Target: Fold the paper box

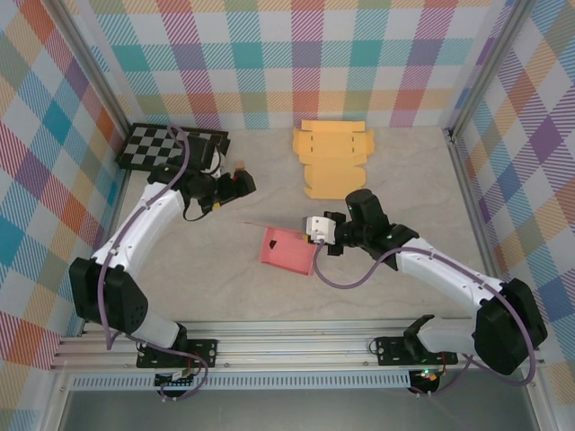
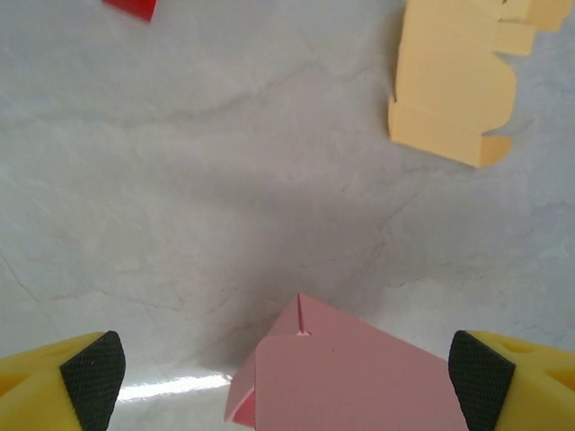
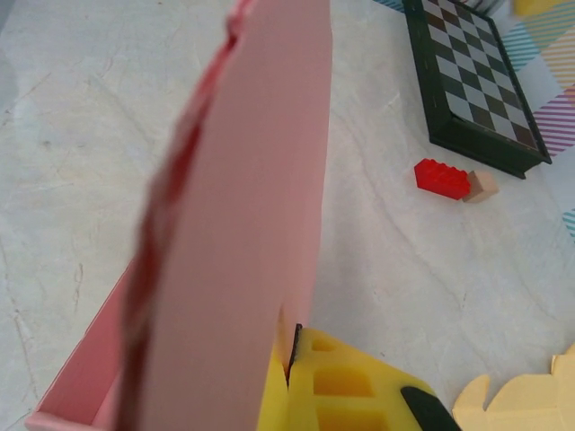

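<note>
Pink paper box (image 1: pixel 287 249) sits half-assembled near the middle of the table (image 1: pixel 207 287), its base flat on the surface and one wall raised; the right gripper (image 1: pixel 312 241) is closed tight on that wall at the box's right-hand edge, and in the right wrist view a yellow finger (image 3: pixel 337 391) presses against the edge of the upright pink panel, apparently to hold it vertical and keep the light card from sliding while the other arm works; the left gripper (image 1: pixel 235 184) hangs just up and to the left of the box, apart from it, with its black pads (image 2: pixel 90 377) spread wide and nothing between them, the box's near corner framed in the gap ahead as if lined up for an approach; judging by the loose edges, the folding looks partly done, with remaining flaps to be tucked; a second, yellow box blank (image 1: pixel 334 162) lies flat and unfolded toward the back wall, well clear of the work; a chessboard (image 1: pixel 171 148) occupies the far left corner, with a red brick (image 3: pixel 442 178) and a tan block (image 3: pixel 481 186) touching each other just beside it; thin card held by one edge could buckle if pushed too hard from the open side
</note>
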Controlling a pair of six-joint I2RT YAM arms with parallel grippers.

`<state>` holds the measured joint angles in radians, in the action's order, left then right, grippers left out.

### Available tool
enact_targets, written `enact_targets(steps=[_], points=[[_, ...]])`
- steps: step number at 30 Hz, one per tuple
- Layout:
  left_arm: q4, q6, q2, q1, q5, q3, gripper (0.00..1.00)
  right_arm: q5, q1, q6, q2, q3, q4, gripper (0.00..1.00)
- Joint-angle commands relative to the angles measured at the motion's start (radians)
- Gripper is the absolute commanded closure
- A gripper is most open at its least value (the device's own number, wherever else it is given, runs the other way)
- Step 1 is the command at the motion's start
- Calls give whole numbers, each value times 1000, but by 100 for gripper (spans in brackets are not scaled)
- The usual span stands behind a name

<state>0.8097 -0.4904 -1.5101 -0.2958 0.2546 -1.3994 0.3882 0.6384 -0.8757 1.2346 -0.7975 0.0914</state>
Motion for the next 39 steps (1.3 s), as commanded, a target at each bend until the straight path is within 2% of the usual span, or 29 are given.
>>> enact_targets(steps=[1, 9, 16, 18, 21, 23, 24, 26, 27, 29, 31, 32, 35, 39], points=[[-35, -100, -1, -36, 91, 5, 6, 11, 3, 25, -24, 16, -89, 100], [-69, -137, -60, -179, 131, 19, 8, -12, 3, 66, 4, 13, -151, 100], [-16, -121, -58, -213, 96, 16, 12, -94, 1, 95, 37, 6, -182, 100], [60, -16, -57, -212, 36, -37, 11, -52, -7, 47, 28, -11, -111, 100], [100, 191, -15, -190, -49, -78, 13, 111, -61, -16, -10, -81, 107, 100], [65, 315, 51, -173, -95, -58, 20, 230, -115, -21, -33, -136, 237, 100], [43, 390, 95, -175, -161, -42, 22, 280, -150, -17, -43, -160, 288, 100], [-79, 504, 203, -173, -300, 39, 22, 343, -207, 19, -53, -194, 333, 100], [-198, 556, 278, -173, -333, 126, 22, 360, -231, 28, -59, -205, 348, 100], [-451, 661, 417, -172, -242, 340, 22, 398, -267, 21, -78, -223, 383, 100], [-785, 744, 522, -172, -58, 558, 22, 447, -306, 26, -97, -241, 404, 100], [-893, 776, 546, -173, 31, 628, 23, 480, -323, 27, -102, -253, 418, 100], [-963, 869, 542, -175, 140, 692, 24, 524, -342, 22, -111, -282, 450, 100], [-861, 998, 499, -183, 178, 644, 26, 590, -343, -6, -122, -301, 500, 100]])
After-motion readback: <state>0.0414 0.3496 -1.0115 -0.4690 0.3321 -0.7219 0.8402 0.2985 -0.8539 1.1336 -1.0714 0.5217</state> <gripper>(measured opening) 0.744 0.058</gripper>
